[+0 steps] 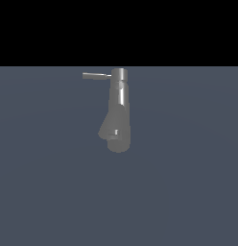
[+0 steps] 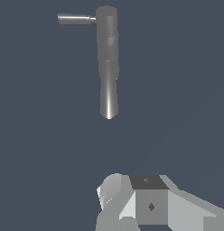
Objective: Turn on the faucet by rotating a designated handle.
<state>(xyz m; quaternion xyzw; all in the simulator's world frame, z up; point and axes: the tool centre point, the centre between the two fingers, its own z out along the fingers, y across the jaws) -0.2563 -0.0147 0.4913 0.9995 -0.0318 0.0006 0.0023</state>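
Note:
The faucet is a shiny grey tapered column with a short cylindrical cap and a bulging spout end. It stands in the middle of the exterior view. The handle, a thin straight rod, sticks out from the cap toward the exterior view's left. In the wrist view the faucet and its handle show whole, well apart from my gripper. Only white and grey blocky parts of the gripper show at the frame's edge, and how its jaws stand is not clear. The exterior view does not show the gripper.
A flat blue-grey ground spreads around the faucet, with a black band above it in the exterior view. No other objects show.

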